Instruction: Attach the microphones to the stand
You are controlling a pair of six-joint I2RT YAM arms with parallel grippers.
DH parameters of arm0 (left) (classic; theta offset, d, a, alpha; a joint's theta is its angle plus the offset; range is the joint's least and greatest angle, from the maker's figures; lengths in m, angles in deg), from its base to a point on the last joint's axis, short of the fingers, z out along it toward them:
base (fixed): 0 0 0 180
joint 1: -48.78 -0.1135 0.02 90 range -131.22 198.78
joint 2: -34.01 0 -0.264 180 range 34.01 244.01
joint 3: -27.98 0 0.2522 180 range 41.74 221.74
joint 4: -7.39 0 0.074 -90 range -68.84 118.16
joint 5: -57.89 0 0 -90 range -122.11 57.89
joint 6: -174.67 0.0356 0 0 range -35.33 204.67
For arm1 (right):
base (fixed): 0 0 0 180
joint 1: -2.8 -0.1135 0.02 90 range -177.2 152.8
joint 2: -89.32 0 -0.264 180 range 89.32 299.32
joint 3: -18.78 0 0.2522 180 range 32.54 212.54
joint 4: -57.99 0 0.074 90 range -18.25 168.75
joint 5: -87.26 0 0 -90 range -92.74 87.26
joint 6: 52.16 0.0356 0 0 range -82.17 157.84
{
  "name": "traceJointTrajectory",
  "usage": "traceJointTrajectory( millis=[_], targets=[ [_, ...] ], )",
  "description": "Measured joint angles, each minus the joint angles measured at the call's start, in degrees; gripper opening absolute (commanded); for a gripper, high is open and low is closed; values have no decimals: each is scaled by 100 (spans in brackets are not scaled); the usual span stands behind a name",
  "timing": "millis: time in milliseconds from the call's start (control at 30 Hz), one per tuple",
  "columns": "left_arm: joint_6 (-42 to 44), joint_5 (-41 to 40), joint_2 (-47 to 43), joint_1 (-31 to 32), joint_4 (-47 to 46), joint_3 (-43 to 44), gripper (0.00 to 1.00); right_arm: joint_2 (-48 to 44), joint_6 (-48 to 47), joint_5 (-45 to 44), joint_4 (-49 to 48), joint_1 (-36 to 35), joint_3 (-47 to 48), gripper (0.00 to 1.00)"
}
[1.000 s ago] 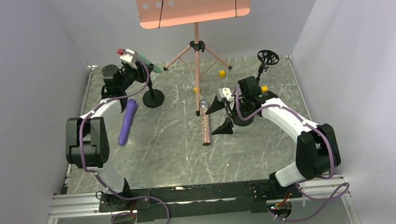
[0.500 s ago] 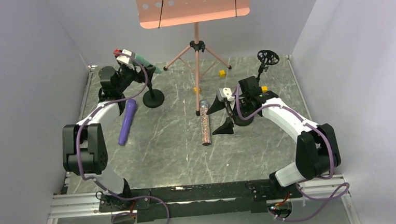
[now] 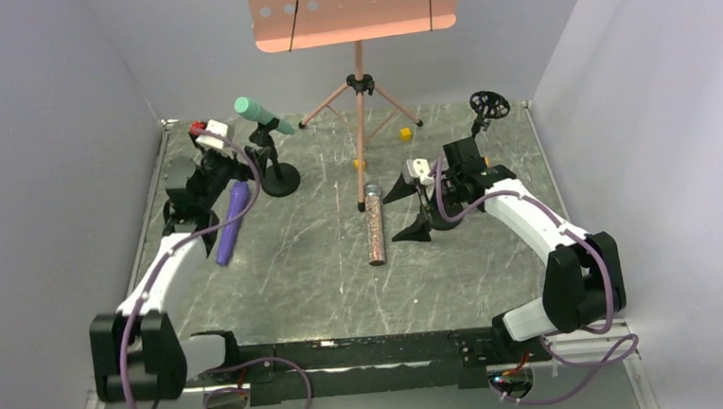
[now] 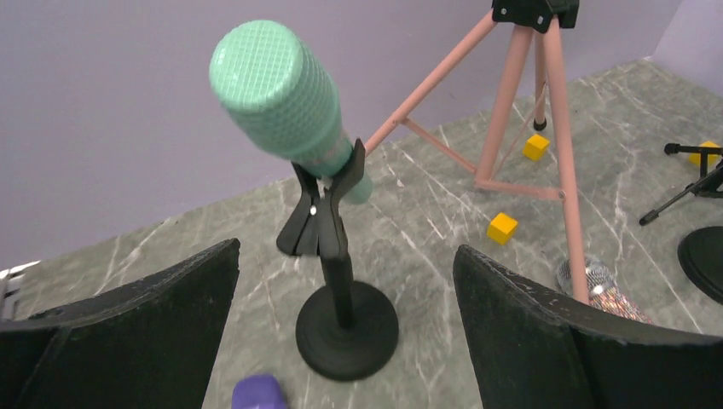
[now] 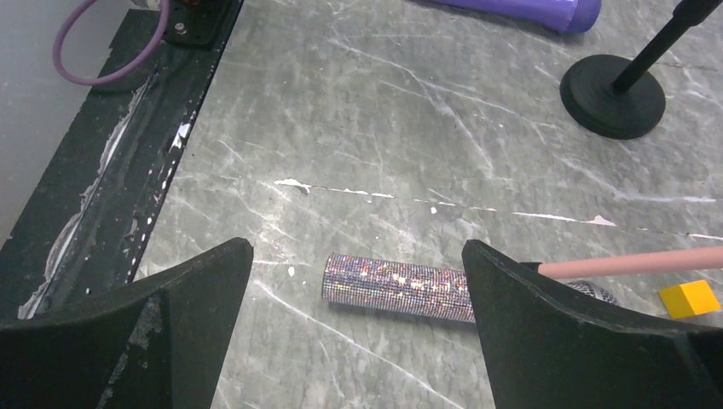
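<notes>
Mint-green microphone [image 4: 277,94] clipped in stand [image 4: 345,328], purple microphone [image 4: 258,393] cut off, left claw [image 4: 347,247] apart, right claw [image 5: 357,244] apart

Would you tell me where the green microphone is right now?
Top view, far left: the green microphone sits clipped in the small black stand, beyond the purple microphone.
</notes>
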Motion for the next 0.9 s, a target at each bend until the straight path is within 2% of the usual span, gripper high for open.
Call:
traceJointTrajectory(
  millis=[133,167,333,433,667,800,900],
  targets=[
    [81,-234,-1137,-2,647,-404,99,-140,-365,-116,426,2,153,100],
    [66,-308,-1759,-2,920,-564,99,-175,-586,-164,728,2,363,100],
    [-175,-549,-3014,-2,1447,-946,99,-319,-1250,-435,1742,2,964,100],
    [-302,-590,-3512,-2,1937,-1091,99,-848,-1303,-706,2061,2,1021,100],
    [-466,-236,-3812,-2,3123,-1117,99,-2284,-229,-1550,1884,249,1064,100],
    [-468,35,-3847,-2,3650,-1163,99,-2649,522,-1766,1508,1220,885,100],
    [-459,133,-3974,0,3978,-1204,99,-2844,1121,-1565,1110,2092,446,100]
  ],
)
